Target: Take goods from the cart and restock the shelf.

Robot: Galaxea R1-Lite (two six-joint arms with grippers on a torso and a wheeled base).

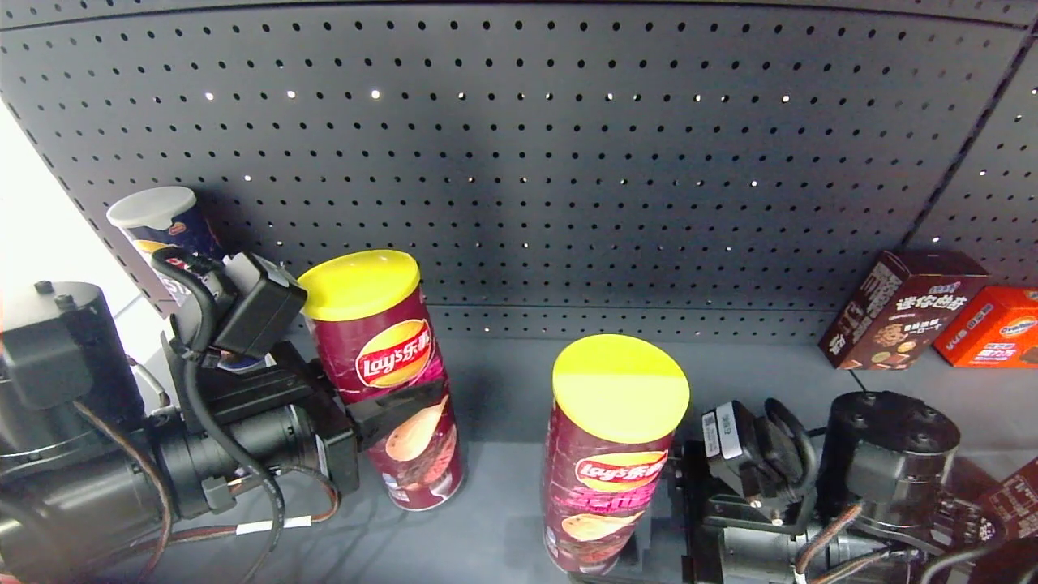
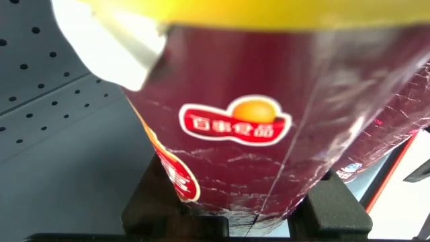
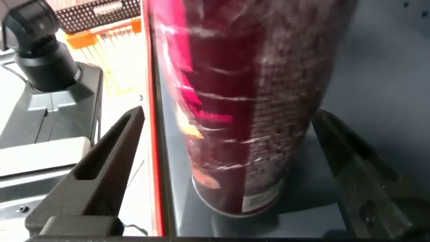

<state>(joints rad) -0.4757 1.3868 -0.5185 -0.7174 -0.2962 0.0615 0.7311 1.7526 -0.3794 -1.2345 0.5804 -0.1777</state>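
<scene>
Shelf deck (image 1: 503, 405): bare stretch between cans, pegboard (image 1: 568, 162) behind.
Left gripper (image 2: 245, 208): pinching left can (image 1: 389, 365), tilted, near left end.
Right gripper (image 3: 228, 117): spread around right can (image 1: 608, 462), upright at front edge.

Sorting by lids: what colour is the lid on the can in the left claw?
Yellow lid on the maroon cylindrical chip can; clearest in the head view.

Two maroon cardboard chip cans with yellow plastic lids are over the grey metal shelf (image 1: 503, 397). The left can (image 1: 381, 365) tilts at the shelf's left, clamped in the left gripper's (image 1: 397, 405) jaws. The right can (image 1: 608, 470) stands upright at the shelf's front, with the right gripper (image 1: 645, 558) just beside it. A brown carton (image 1: 900, 312) sits at the shelf's back right.
</scene>
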